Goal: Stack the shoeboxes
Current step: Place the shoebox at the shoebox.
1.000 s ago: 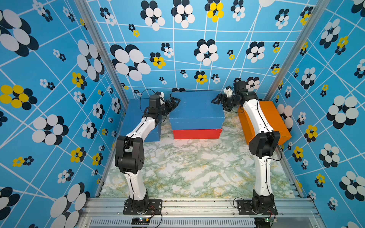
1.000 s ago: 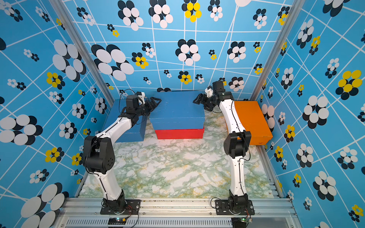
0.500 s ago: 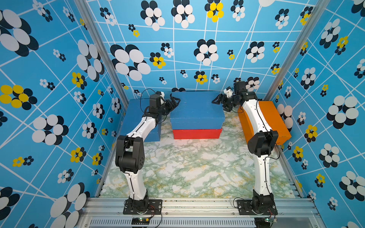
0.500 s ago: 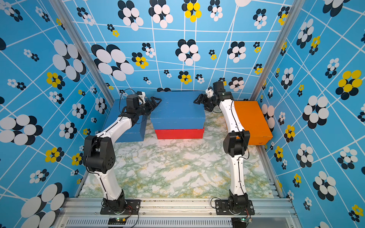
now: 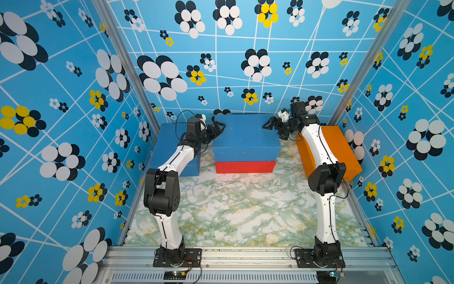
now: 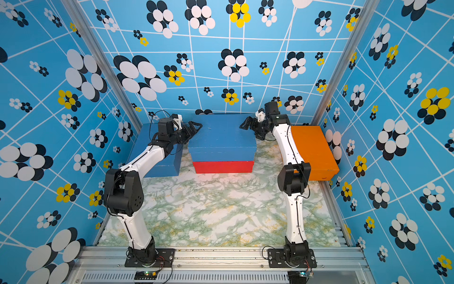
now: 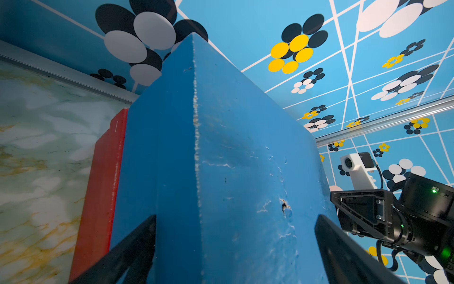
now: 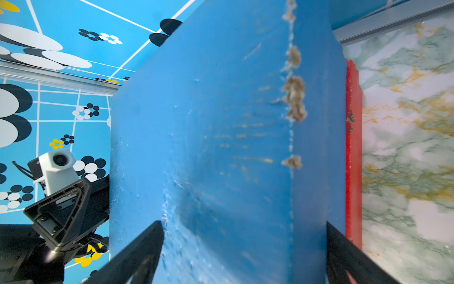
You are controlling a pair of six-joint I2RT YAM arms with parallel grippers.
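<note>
Looking around, I can't read a word, number or label anywhere. The blue shoebox (image 5: pixel 245 135), the red shoebox (image 5: pixel 244 167) under it and the orange shoebox (image 5: pixel 341 147) by the worktop's right edge are plain paint.

My green-marbled tabletop (image 5: pixel 233 209) carries three boxes directly. The red shoebox (image 5: pixel 245 167) sits mid-back. A blue shoebox (image 5: pixel 168 137) lies on my left and the orange shoebox (image 5: pixel 341 147) on my right.
</note>
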